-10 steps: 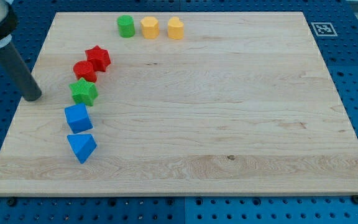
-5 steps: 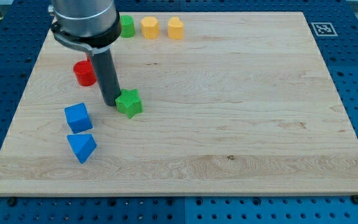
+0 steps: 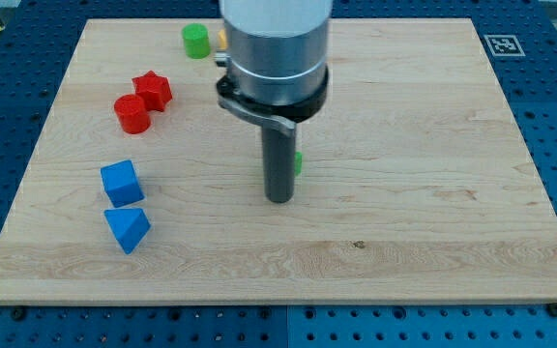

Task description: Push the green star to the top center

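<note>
The green star [image 3: 298, 162] is almost wholly hidden behind my rod; only a thin green sliver shows at the rod's right edge, near the board's middle. My tip [image 3: 278, 199] rests on the wooden board [image 3: 433, 193], just below and to the left of that sliver. The arm's wide grey body covers the top centre of the board.
A green cylinder [image 3: 195, 41] stands at the top, with a yellow block [image 3: 220, 40] beside it mostly hidden by the arm. A red star [image 3: 152, 90] and a red cylinder [image 3: 131, 114] sit at the upper left. A blue cube [image 3: 121, 183] and a blue wedge [image 3: 127, 229] lie at the left.
My tip has swept from the board's left edge to the middle, pushing the green star to the right, away from the red blocks. The other blocks have not moved.
</note>
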Tool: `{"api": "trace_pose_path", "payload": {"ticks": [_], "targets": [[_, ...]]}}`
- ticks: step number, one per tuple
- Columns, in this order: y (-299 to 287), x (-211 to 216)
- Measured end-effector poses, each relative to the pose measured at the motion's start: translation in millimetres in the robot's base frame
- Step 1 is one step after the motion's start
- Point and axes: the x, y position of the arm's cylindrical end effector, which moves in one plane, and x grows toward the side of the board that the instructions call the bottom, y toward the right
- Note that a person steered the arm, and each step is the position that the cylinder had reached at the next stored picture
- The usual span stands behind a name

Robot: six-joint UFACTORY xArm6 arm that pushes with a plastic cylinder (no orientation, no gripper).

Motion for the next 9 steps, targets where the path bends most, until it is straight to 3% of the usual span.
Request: {"api": "trace_pose_path", "payload": {"ticks": [2, 5, 8, 9], "targets": [[12, -13], [-39, -13], [7, -79], [33, -80]]}}
